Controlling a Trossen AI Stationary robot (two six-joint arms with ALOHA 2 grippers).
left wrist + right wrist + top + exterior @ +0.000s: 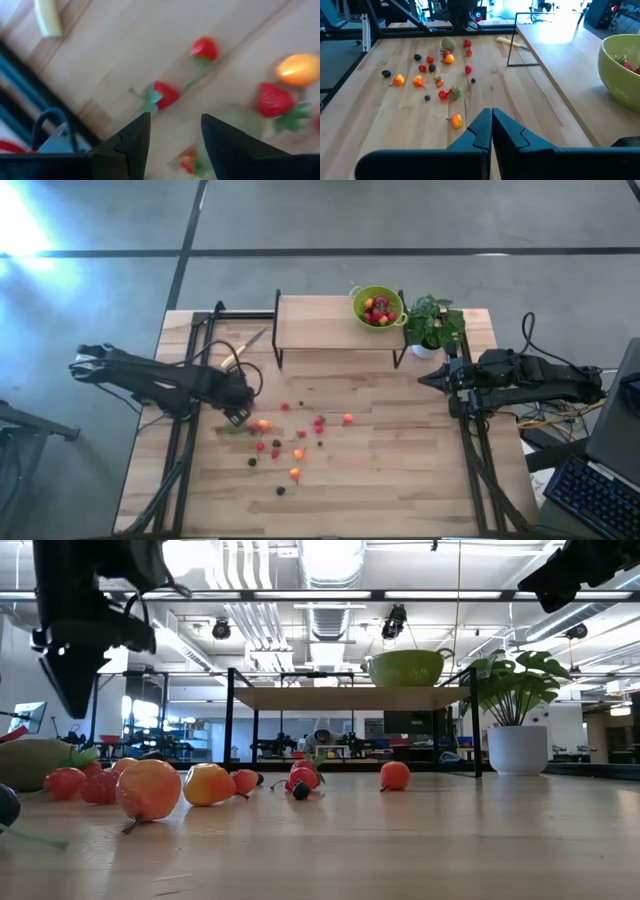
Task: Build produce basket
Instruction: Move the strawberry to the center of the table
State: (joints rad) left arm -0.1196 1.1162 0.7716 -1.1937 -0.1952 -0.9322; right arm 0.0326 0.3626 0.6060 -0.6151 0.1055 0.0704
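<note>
The lime-green produce basket (378, 306) stands on a raised wooden shelf (320, 320) at the far side and holds several red fruits. Loose produce lies on the table: red strawberries (319, 423), orange fruits (297, 453), dark berries (281, 490) and a brownish-green kiwi (448, 44). My left gripper (238, 415) hangs open above the left end of this scatter, pointing down, with a strawberry on the table showing between its fingers (175, 132). My right gripper (422, 378) is shut and waits raised at the table's right, beside the plant.
A potted plant in a white pot (432, 328) stands right of the shelf. A yellow-handled knife (243, 350) lies near the shelf's left leg. Black frame rails (190, 370) run along both table sides. Bare wood stretches toward the near edge.
</note>
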